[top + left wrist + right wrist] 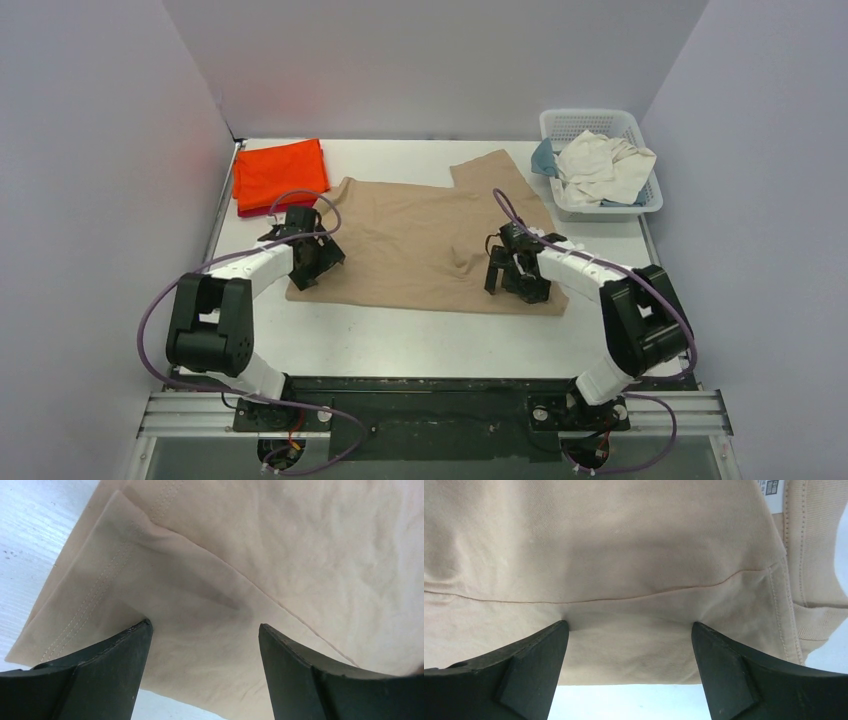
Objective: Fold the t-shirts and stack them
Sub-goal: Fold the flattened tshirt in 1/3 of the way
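L gripper (318, 258) is spread wide, nothing pinched. The tan tee (420, 235) is right under it and runs off to its right. I'm over the hemmed corner, w/ table (420, 330) showing just past the cloth. R gripper (512, 280) is also spread and empty, tips low over the same tee's near edge at the collar end, cloth stretching away to its left.

The tee's long axis runs L-R btwn the two grippers, so each arm has its own end. I judge the next move = drag the tee flat toward the bases, both grippers open.

Count: 5 tees.
- 1 tan.
- 1 orange tee (280, 170), folded, beyond the L gripper.
- 1 dark red tee (252, 211), a sliver under the orange.
- 1 cream-white tee (600, 165) + 1 blue tee (543, 158), both in the basket (590, 120) beyond the R gripper.
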Robot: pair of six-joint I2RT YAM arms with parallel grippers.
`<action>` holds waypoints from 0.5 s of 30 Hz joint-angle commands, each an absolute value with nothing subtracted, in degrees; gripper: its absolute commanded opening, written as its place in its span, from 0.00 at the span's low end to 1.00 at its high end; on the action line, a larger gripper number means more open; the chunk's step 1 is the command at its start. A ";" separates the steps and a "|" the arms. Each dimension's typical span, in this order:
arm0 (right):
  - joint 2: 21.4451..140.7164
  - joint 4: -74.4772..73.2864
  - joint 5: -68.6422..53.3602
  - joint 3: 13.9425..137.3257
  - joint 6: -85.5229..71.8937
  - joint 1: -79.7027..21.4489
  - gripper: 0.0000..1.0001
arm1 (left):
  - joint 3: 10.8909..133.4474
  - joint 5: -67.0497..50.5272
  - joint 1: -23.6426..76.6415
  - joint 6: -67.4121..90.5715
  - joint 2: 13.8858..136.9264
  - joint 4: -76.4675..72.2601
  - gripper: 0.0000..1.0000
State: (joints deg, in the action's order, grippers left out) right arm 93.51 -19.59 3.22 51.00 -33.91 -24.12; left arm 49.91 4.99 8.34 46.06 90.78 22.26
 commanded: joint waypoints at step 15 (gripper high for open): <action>64.34 -36.88 -1.51 26.72 -42.97 -24.34 0.91 | 26.97 12.38 19.57 63.06 54.93 47.09 0.90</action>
